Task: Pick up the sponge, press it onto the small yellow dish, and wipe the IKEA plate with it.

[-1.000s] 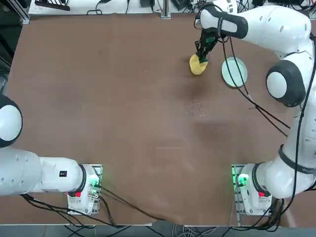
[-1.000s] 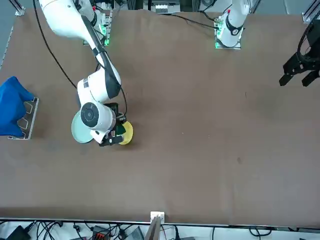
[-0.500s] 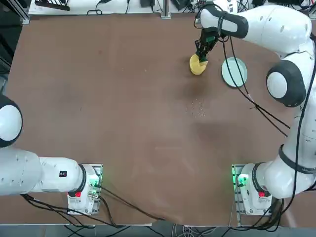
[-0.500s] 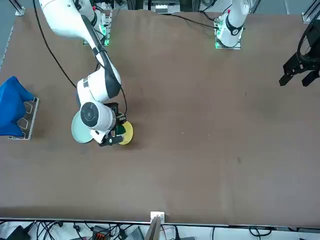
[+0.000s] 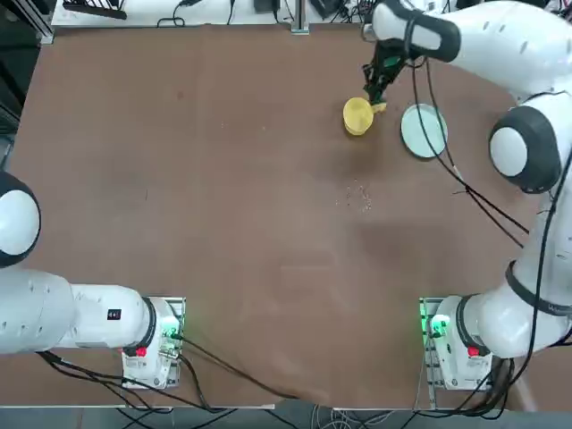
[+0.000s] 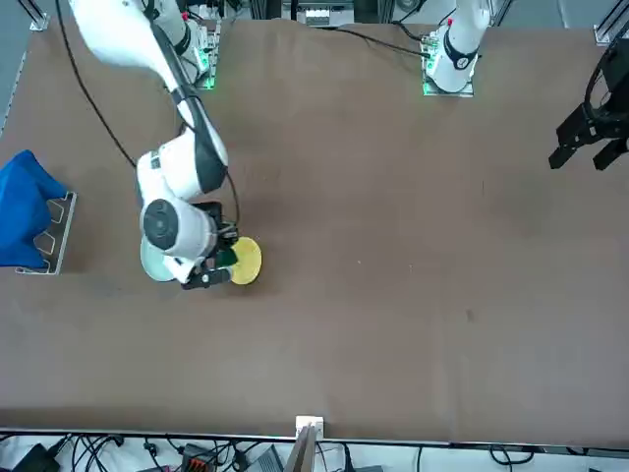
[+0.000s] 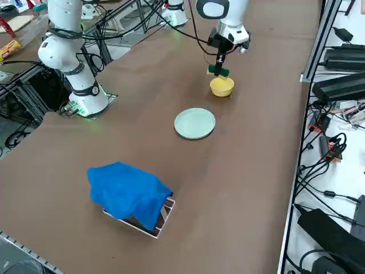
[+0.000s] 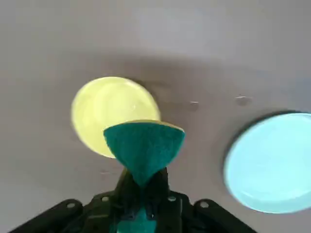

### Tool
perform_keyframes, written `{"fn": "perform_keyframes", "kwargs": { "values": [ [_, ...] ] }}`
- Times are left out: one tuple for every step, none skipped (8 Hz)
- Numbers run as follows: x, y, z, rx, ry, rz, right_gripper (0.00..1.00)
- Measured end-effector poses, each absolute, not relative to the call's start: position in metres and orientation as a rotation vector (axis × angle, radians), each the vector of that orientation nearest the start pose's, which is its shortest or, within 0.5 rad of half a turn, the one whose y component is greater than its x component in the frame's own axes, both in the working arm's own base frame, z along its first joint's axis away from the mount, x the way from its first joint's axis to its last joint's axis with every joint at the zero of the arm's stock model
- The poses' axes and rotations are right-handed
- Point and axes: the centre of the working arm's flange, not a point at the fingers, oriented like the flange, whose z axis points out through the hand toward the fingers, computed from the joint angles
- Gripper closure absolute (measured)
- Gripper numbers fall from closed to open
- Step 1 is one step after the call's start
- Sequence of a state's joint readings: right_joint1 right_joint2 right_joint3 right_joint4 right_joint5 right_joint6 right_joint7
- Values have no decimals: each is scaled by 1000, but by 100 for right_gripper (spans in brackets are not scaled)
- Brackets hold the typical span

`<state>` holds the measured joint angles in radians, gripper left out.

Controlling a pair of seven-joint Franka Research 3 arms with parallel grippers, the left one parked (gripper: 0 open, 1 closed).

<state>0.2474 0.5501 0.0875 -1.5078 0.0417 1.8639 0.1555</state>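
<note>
**What the views hide or cut off**

In the front view the right arm's wrist covers most of the IKEA plate [image 6: 149,264], leaving a thin crescent. In the wrist view the same plate [image 8: 272,162] runs off the picture's edge. There the right gripper [image 8: 141,201] is partly cut off, and the pinched sponge [image 8: 143,145] hides its fingertips. The blue cloth [image 7: 128,193] covers most of a small stand [image 7: 162,220] beneath.
</note>
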Motion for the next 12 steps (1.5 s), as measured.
{"fn": "perform_keyframes", "kwargs": {
  "values": [
    [647, 184, 341, -3086, -224, 312, 91],
    [646, 149, 349, -3104, -200, 308, 91],
    [641, 120, 352, -3124, -166, 309, 91],
    [632, 100, 350, -3134, -134, 298, 91],
    [621, 86, 341, -3138, -107, 268, 91],
    [607, 76, 326, -3140, -89, 228, 91],
    [592, 71, 308, -3141, -82, 180, 91],
    [575, 68, 286, -3140, -81, 133, 91],
    [560, 66, 266, -3138, -79, 97, 91],
    [549, 63, 251, -3137, -73, 82, 91],
    [541, 59, 242, -3136, -63, 88, 91],
    [538, 53, 237, -3136, -46, 98, 91]
  ]
}}
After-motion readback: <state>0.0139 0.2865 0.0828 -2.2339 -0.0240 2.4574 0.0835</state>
